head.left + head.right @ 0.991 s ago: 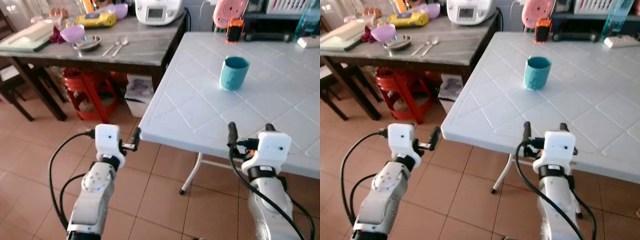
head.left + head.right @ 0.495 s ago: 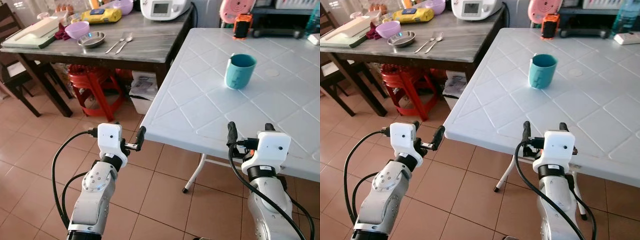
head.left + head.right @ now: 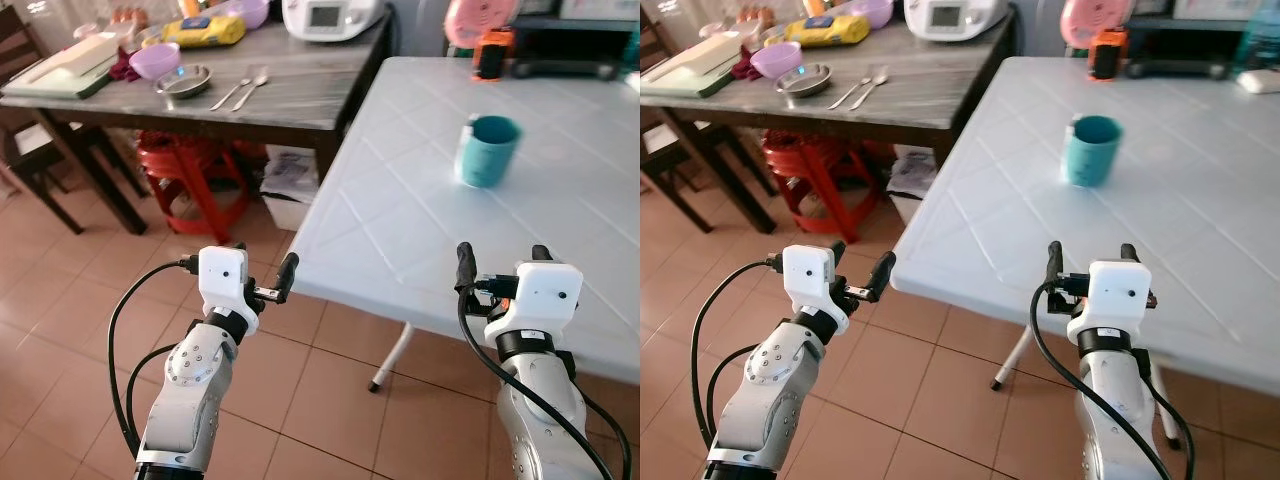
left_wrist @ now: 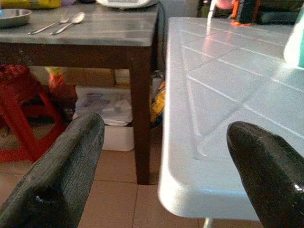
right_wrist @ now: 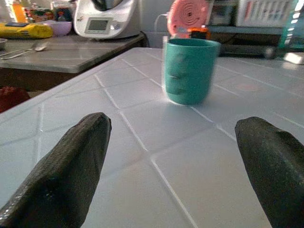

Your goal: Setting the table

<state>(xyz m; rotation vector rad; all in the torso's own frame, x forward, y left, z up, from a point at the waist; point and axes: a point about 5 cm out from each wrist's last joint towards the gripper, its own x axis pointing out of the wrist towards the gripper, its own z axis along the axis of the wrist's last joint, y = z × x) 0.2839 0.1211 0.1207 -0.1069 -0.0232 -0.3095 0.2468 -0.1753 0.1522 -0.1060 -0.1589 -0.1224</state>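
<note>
Cup: I see the teal cup (image 3: pixel 487 150) upright on the white table (image 3: pixel 400 220), further right in view than before; camera turned.
Left claw (image 3: pixel 262 282): wide open, empty, off the table's corner.
Right claw (image 3: pixel 500 262): wide open, empty, over its near edge.

No legible text, labels, brands or numbers; the display on the white appliance (image 3: pixel 949 14) is too blurred to read.

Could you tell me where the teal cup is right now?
The cup stands upright on the white table, ahead of the right hand, near the orange gadget.
</note>
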